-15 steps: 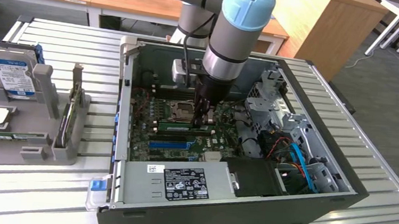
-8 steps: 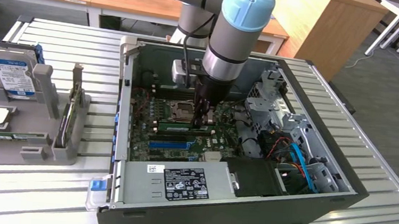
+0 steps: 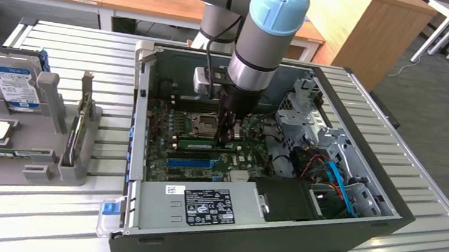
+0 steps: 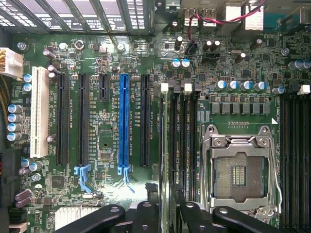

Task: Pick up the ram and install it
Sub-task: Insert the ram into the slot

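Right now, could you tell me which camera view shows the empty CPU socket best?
The wrist view: the CPU socket lies square-on, its metal frame and contact field plain. In the exterior view the socket is small, beside the gripper.

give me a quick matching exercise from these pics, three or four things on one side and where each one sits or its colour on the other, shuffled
Things:
1. ram
2. hard drive
3. long PCIe slot
4. CPU socket

Descriptions:
A. blue, on the motherboard
B. empty, metal frame around it
C. on edge in a black slot beside the socket, between the gripper fingers
D. upright in the grey holder outside the case

Pairs: 1-C, 2-D, 3-A, 4-B
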Robot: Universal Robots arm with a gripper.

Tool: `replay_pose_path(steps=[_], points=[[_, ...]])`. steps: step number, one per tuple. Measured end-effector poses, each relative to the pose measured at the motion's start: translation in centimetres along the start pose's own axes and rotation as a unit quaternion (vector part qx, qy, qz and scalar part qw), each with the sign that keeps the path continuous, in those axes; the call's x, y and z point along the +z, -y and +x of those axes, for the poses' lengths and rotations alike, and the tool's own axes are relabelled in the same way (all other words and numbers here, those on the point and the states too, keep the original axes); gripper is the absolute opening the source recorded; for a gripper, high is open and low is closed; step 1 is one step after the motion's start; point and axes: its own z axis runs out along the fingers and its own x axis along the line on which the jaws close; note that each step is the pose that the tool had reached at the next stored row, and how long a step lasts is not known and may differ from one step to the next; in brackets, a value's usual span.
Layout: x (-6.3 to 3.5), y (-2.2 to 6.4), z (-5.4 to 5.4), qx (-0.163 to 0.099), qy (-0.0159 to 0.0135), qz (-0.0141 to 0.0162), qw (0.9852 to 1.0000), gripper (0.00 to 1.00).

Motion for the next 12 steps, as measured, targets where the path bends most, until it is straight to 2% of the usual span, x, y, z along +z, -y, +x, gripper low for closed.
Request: replay_pose_path(steps=[7, 12], points=[[-0.17, 0.00, 0.0, 0.000, 0.0001, 0.0001, 1.0000, 0.25], [-1.28, -0.04, 0.0, 0.000, -0.0002, 0.0000, 1.0000, 0.25]])
